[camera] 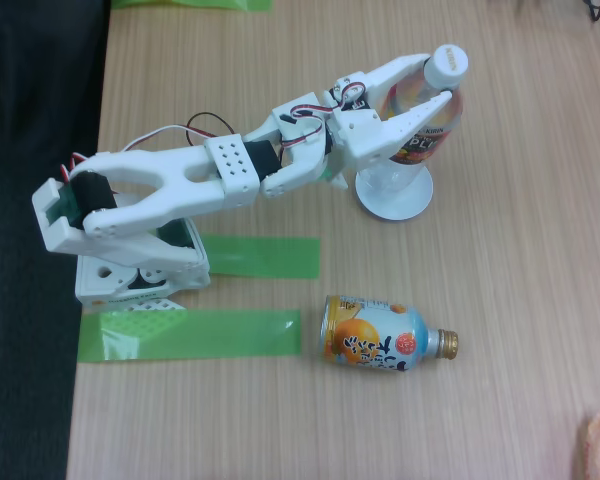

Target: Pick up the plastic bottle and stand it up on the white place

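Your tool (428, 92) is clamped around the neck of the plastic bottle (430, 125), which stands upright on the white place (393, 203). Expect it light, thin-walled (probably empty) and slick, so squeeze the neck gently.
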Action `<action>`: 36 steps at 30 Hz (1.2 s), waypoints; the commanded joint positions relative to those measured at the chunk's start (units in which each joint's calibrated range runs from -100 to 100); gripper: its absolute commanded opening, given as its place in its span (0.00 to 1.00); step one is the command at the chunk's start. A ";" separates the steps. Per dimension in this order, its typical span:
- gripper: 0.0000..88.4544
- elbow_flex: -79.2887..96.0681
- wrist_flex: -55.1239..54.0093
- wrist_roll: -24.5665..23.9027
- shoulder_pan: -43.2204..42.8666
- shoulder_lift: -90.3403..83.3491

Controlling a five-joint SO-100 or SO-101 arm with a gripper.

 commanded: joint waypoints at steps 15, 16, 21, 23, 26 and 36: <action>0.19 -2.61 -12.51 0.30 0.22 8.60; 0.19 -2.52 -12.51 0.30 0.22 8.60; 0.19 -2.52 -12.25 2.03 0.29 8.51; 0.19 -2.52 -12.51 2.03 0.29 8.51; 0.19 -2.43 -12.51 2.03 0.29 8.51; 0.19 2.46 -12.77 2.03 0.29 7.08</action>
